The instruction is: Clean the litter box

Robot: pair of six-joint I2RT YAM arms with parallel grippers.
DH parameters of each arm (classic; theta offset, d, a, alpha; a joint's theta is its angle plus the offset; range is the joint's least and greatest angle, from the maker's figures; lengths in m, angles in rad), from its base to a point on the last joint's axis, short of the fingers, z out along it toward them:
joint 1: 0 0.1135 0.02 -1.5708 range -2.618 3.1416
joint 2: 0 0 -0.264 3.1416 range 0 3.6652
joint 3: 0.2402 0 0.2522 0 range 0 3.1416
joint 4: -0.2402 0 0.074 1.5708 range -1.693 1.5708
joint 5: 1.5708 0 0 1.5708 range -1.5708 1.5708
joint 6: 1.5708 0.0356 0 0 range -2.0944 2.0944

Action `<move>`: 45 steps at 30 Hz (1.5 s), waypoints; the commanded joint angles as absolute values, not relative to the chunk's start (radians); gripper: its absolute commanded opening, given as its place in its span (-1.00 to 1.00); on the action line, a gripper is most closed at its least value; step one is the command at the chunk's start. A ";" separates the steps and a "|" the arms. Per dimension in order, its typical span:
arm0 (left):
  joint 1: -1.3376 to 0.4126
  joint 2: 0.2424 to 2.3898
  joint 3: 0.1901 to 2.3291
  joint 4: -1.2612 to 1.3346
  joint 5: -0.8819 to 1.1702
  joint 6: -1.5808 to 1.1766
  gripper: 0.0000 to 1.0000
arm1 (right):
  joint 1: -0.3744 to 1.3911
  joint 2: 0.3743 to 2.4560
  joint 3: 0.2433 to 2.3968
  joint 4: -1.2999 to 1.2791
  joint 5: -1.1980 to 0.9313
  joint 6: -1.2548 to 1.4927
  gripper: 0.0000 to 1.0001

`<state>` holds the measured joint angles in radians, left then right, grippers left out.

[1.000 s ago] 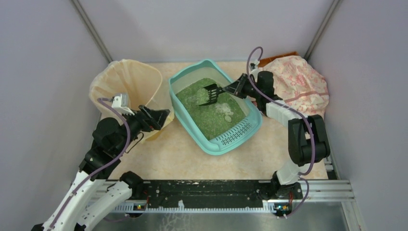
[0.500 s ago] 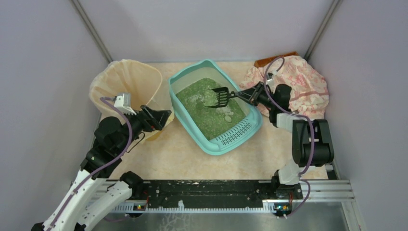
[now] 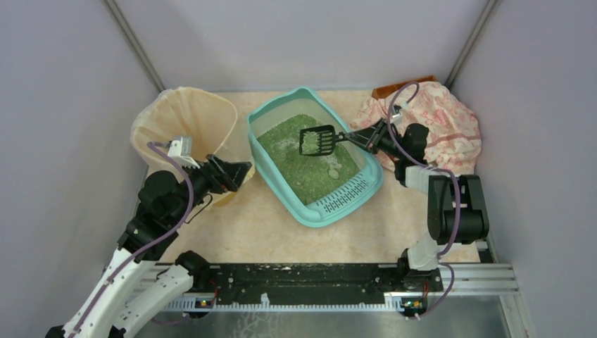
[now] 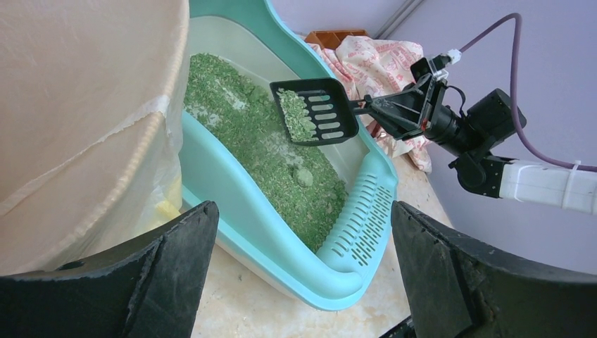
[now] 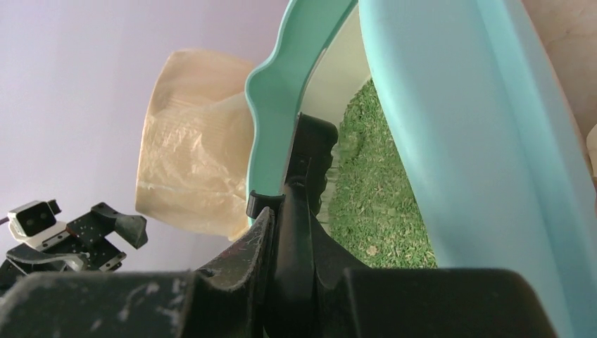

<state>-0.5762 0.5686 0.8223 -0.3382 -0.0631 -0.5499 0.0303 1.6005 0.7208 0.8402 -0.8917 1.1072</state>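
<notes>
The teal litter box [image 3: 310,215] lies at the table's middle, with green granules [image 3: 299,160] inside and a slotted grate [image 3: 345,193] at its near end. My right gripper [image 3: 360,137] is shut on the handle of a black slotted scoop [image 3: 317,139]. The scoop is held level above the litter with some granules on it [image 4: 299,116]. A pale clump [image 3: 334,171] lies in the granules below. My left gripper [image 3: 239,171] stands open and empty, left of the box. In the left wrist view its fingers [image 4: 176,260] frame the box's near wall [image 4: 232,204].
A beige bag-lined bin [image 3: 184,120] stands left of the box, close behind my left gripper. A pink patterned cloth [image 3: 440,127] is heaped at the back right, over a brown object [image 3: 394,89]. Grey walls close in both sides and the back.
My right arm has drawn back toward the cloth. The scoop has turned from tilted in the litter to level, lifted with granules on it. The left arm has not moved.
</notes>
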 commanded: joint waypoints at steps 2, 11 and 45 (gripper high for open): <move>-0.578 0.559 0.839 -0.319 -0.075 -0.546 0.94 | 0.011 1.557 0.740 0.880 -0.892 1.079 -1.00; -0.578 0.569 0.835 -0.308 -0.052 -0.557 0.93 | 0.037 1.574 0.758 0.898 -0.934 1.083 -1.00; -0.577 0.607 0.807 -0.267 -0.028 -0.568 0.95 | 0.083 1.559 0.800 0.665 -0.855 0.889 -1.00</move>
<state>-0.5762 0.5915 0.7959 -0.2893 -0.0544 -0.5682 0.0715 1.6039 0.7444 0.7120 -0.8776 0.9852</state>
